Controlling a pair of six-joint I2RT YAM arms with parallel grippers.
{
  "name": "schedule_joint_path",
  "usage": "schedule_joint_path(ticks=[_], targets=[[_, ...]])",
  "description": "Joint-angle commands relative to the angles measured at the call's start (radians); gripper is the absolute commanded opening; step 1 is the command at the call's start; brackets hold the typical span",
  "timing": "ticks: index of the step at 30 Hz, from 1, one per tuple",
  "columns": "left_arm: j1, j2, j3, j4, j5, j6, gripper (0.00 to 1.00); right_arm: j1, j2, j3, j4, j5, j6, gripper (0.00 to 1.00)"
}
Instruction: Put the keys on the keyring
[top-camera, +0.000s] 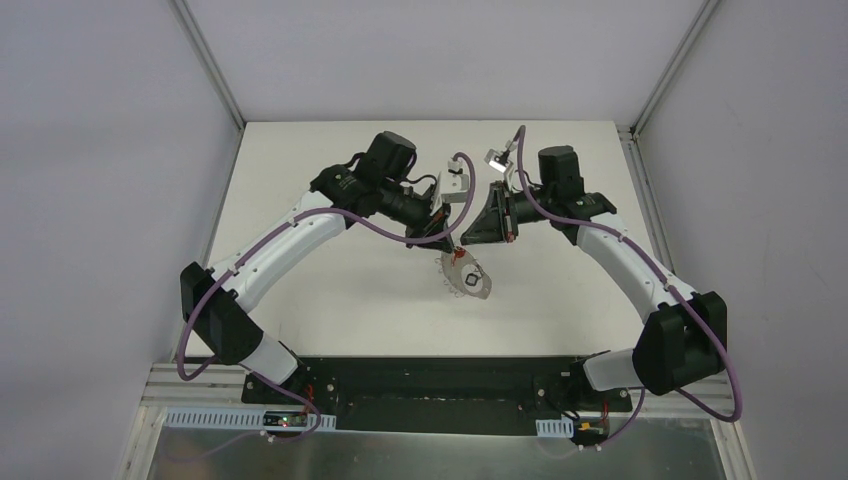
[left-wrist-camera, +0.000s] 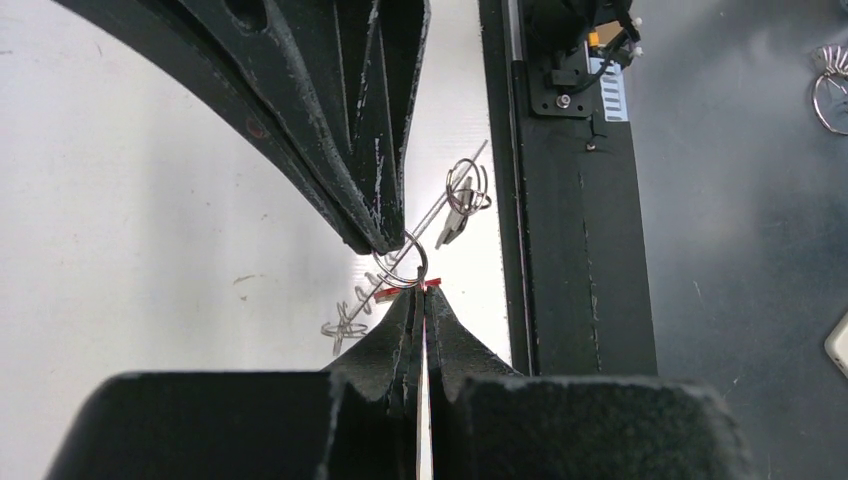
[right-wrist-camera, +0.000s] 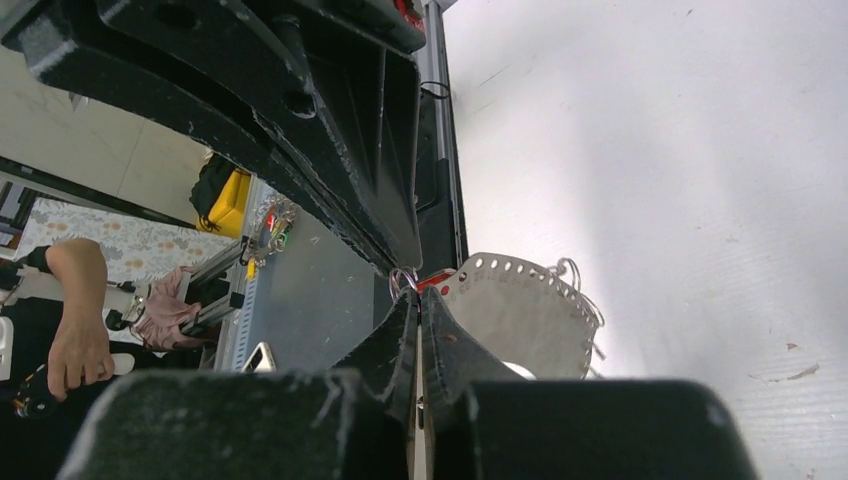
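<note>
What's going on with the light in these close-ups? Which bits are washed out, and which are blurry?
Left wrist view: the table is washed out nearly white, the camera's own fingers are a soft dark blur, and the wire loop is sharp. Right wrist view: glare on the table, and the keyring looks dull grey against it. Top external view: even light, faint shadows under the arms.

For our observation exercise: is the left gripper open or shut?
Shut: left gripper fingers meet with no gap, pinching the wire loop.
</note>
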Motion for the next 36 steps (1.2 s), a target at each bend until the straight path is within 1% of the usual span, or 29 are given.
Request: schedule_joint_path(ticks=[1,3,9,15,21,26,29,36], targets=[[0.001,-0.026,-0.01,0.056,-0.003,-0.069,0.01,-0.008,-0.034,0.021,0.075,0.023,0.03,0.0],[0.003,-0.026,-0.014,0.065,-0.013,-0.088,0.05,-0.012,-0.034,0.022,0.078,0.022,0.034,0.0],[0.013,-0.033,-0.029,0.092,-0.023,-0.133,0.22,-0.021,-0.041,0.024,0.079,0.013,0.022,0.0],[0.03,-0.026,-0.034,0.137,0.002,-0.206,0.32,-0.024,-0.04,0.025,0.076,0.009,0.004,0.0],[0.057,-0.012,-0.034,0.17,0.009,-0.266,0.33,-0.023,-0.044,0.026,0.073,-0.003,0.0,0.0],[0.106,-0.012,-0.049,0.254,0.038,-0.36,0.33,-0.025,-0.046,0.026,0.064,-0.012,-0.029,0.0],[0.11,-0.009,-0.056,0.275,0.062,-0.379,0.34,-0.025,-0.045,0.034,0.066,-0.01,-0.041,0.0],[0.111,-0.007,-0.118,0.402,0.137,-0.497,0.36,-0.026,-0.038,0.049,0.083,-0.002,-0.031,0.0]])
